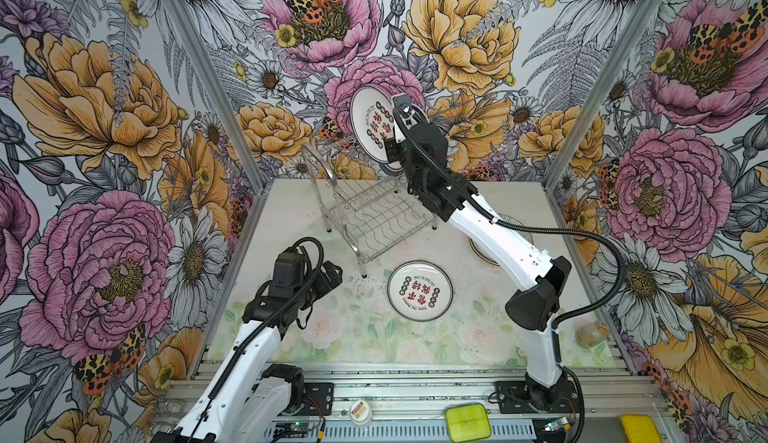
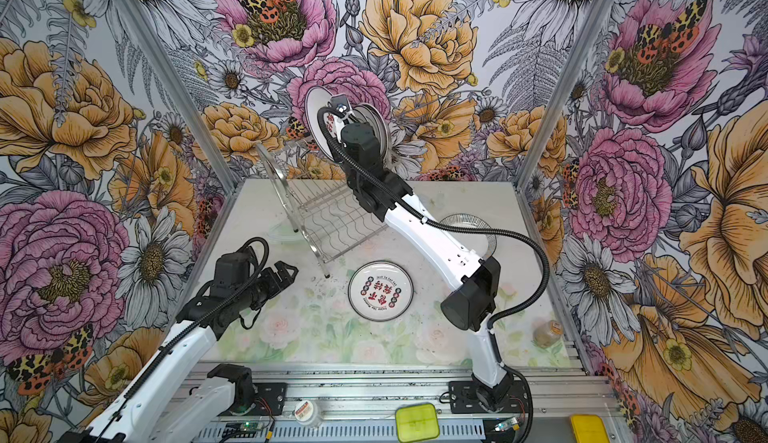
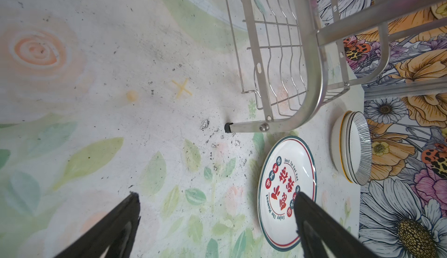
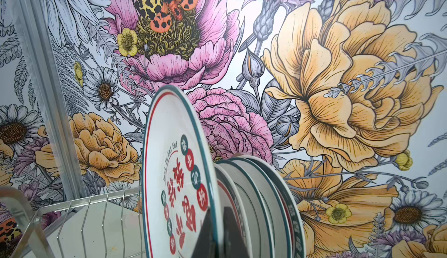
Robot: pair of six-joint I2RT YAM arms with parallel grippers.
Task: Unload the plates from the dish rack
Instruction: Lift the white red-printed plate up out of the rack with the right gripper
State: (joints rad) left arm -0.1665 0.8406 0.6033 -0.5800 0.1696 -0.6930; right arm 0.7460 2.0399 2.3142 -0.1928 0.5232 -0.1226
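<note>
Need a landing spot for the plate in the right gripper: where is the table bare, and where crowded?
For the held plate: Bare: the front strip between the flat plate and the jar, and the stretch left of it before the left gripper. Crowded: the dish rack and the plate stack under the right arm.

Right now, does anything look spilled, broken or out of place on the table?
Yes: dark crumbly specks lie scattered on the table beside the dish rack's front foot, like spilled grit. The plates in view look whole.
</note>
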